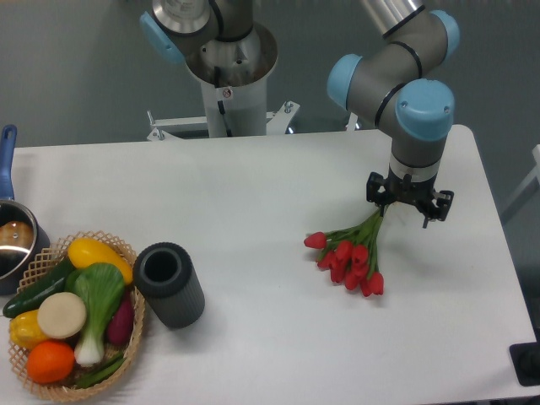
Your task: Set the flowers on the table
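your flowers lie at about 4 o'clock on the table, red heads fanned toward 7 o'clock. they look light and floppy - take them by the bunched green stems, not the blooms. the gripper sits at the stem ends, jaws open - contact itself is hidden.

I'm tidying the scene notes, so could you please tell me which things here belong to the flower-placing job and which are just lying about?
Belongs to the job:
- bunch of red tulips with green stems
- white table
- black two-finger gripper, jaws open

Lying about:
- dark grey cylindrical vase
- woven wicker basket of vegetables
- blue-handled metal pot
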Robot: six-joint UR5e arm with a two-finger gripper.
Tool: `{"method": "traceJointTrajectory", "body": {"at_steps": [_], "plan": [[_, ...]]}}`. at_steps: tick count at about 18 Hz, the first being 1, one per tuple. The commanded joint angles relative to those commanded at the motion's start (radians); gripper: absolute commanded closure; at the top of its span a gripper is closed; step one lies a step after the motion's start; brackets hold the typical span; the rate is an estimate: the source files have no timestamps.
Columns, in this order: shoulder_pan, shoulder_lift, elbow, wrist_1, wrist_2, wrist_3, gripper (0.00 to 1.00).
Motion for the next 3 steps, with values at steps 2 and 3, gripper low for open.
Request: {"method": "traceJointTrajectory", "body": {"at_steps": [2, 3], "plan": [[0.0, 0.0, 0.006, 0.014, 0.002, -0.002, 0.0], [0.002, 0.0, 0.005, 0.02, 0.003, -0.002, 0.0]]}}
